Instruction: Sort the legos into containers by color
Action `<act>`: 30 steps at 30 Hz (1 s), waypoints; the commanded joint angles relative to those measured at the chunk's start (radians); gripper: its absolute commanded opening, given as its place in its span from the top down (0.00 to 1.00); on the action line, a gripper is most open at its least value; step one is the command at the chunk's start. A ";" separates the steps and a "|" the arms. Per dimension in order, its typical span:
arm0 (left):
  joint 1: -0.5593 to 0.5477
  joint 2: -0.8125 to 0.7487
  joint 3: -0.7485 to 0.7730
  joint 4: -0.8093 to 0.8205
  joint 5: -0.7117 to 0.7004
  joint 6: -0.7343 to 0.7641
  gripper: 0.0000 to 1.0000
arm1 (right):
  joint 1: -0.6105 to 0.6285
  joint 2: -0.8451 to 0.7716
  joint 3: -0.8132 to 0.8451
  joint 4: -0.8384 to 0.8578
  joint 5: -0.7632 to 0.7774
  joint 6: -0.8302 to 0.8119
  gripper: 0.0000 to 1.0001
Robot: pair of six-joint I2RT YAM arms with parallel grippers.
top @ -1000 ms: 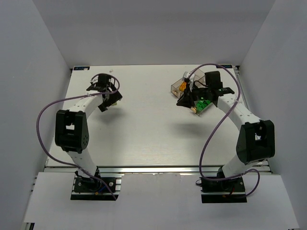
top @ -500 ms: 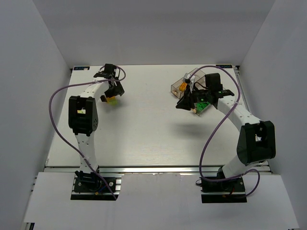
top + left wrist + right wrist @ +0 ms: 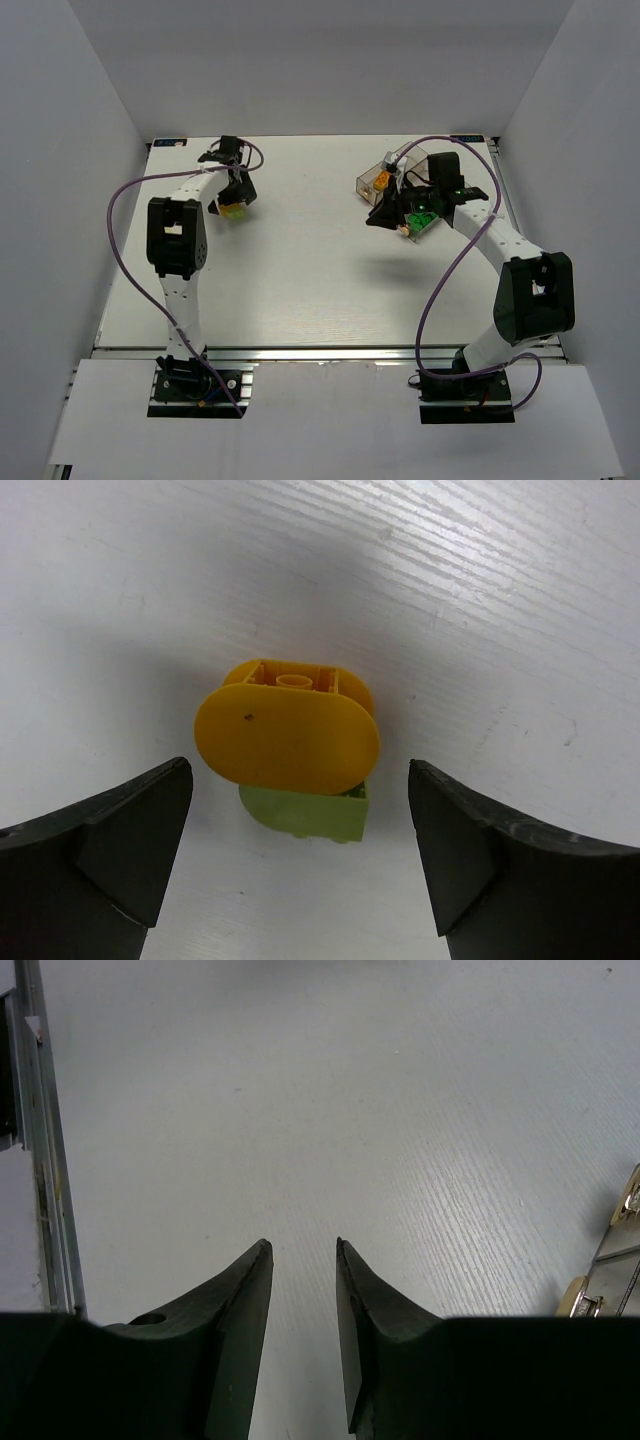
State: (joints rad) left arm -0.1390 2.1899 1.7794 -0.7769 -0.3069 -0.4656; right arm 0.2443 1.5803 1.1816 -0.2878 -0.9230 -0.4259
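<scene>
Left tool (image 3: pixel 298 772): jaws spread wide, straddling two legos at the far left of the table (image 3: pixel 520 600), clear of both. Orange-yellow brick (image 3: pixel 287 735) has an oval outline, with a smooth face toward the camera and a hollow side with a tube showing at its upper edge. It lies tipped over a pale lime green brick (image 3: pixel 305 812), which pokes out beneath. Right tool (image 3: pixel 302 1248): jaws a narrow gap apart, nothing between, above the containers (image 3: pixel 365 182) at far right. These are clear smoky bins set askew, with an orange-yellow piece (image 3: pixel 381 183) in the leftward bin and bright green pieces (image 3: pixel 420 214) further right, partly hidden by the arm.
</scene>
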 commanded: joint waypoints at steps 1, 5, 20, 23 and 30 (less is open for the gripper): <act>0.010 0.017 0.038 0.021 -0.015 0.018 0.02 | 0.000 -0.011 0.027 0.022 -0.019 0.013 0.62; 0.018 0.039 0.055 0.022 -0.014 0.018 0.02 | 0.000 -0.011 0.033 0.012 -0.014 0.012 0.62; 0.052 -0.001 -0.049 0.096 0.083 -0.013 0.23 | -0.002 -0.002 0.056 0.001 -0.010 0.006 0.62; 0.053 -0.022 -0.070 0.113 0.117 -0.027 0.32 | -0.002 -0.002 0.059 -0.007 -0.005 0.001 0.62; 0.052 -0.149 -0.158 0.200 0.230 -0.079 0.71 | 0.010 -0.013 0.062 -0.065 0.003 -0.059 0.59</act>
State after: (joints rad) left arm -0.0879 2.1674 1.6558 -0.6216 -0.1680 -0.5049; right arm 0.2455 1.5806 1.2026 -0.3115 -0.9150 -0.4473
